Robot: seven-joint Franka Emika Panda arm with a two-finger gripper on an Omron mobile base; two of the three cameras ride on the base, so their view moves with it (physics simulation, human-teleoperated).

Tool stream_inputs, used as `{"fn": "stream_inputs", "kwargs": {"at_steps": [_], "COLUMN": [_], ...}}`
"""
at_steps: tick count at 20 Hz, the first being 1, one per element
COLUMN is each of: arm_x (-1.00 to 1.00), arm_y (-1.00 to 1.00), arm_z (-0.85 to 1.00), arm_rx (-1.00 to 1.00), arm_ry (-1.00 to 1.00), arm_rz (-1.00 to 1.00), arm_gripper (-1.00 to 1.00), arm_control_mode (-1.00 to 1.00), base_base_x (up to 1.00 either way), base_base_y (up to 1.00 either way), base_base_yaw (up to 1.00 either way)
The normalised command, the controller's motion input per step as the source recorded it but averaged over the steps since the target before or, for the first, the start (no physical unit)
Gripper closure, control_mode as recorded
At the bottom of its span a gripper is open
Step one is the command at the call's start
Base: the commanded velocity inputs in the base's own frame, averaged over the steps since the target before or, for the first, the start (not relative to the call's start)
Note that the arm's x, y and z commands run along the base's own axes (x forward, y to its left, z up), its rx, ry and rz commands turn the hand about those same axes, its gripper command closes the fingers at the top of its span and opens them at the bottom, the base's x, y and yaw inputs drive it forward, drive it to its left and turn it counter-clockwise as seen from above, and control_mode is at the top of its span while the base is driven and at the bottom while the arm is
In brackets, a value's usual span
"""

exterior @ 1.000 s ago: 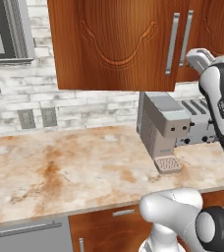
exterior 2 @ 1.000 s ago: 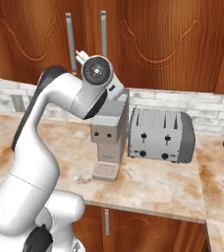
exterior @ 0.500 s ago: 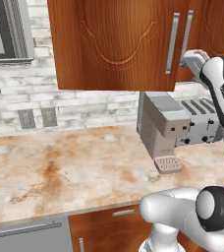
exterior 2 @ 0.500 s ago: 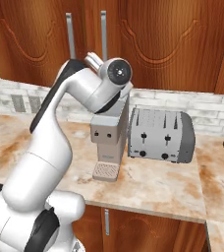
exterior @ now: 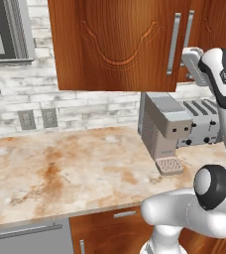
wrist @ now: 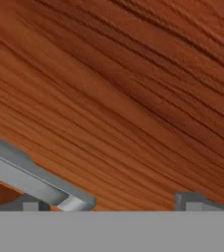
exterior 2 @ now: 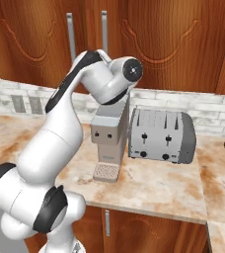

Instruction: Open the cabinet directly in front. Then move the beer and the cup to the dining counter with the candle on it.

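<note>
We see the cabinet [exterior: 115,44] in glossy reddish wood with brushed metal handles [exterior: 173,43]; below it, a polished marble countertop [exterior: 75,173].

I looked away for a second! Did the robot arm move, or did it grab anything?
The arm has swung to its right and lifted its hand closer to the cabinet doors; the gripper, jaws open, sits by a silver handle, holding nothing. The doors remain shut, and the coffee machine and toaster haven't moved.

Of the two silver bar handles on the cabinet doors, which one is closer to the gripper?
The right handle of the pair in the left base view: the gripper is at its lower end, while the left handle stands further away.
</note>
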Motion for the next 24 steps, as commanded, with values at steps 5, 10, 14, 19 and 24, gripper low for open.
{"fn": "stream_inputs", "kwargs": {"at_steps": [5,10,14,19,24], "arm_x": [0.24,0.09,0.02,-0.13,-0.39], "arm_y": [0.33,0.6,1.0,1.0,1.0], "arm_z": [-0.11,-0.13,-0.15,-0.02,0.0], "arm_rx": [0.0,0.0,0.0,0.0,0.0], "arm_ry": [0.0,0.0,-0.02,0.0,0.04], "arm_rz": [0.1,0.0,-0.01,0.05,0.16], "arm_gripper": [-1.0,-1.0,-1.0,-1.0,-1.0], "arm_control_mode": [-1.0,-1.0,-1.0,-1.0,-1.0], "base_base_x": [0.0,0.0,0.0,0.0,0.0], "base_base_y": [0.0,0.0,0.0,0.0,0.0], "base_base_yaw": [0.0,0.0,0.0,0.0,0.0]}}
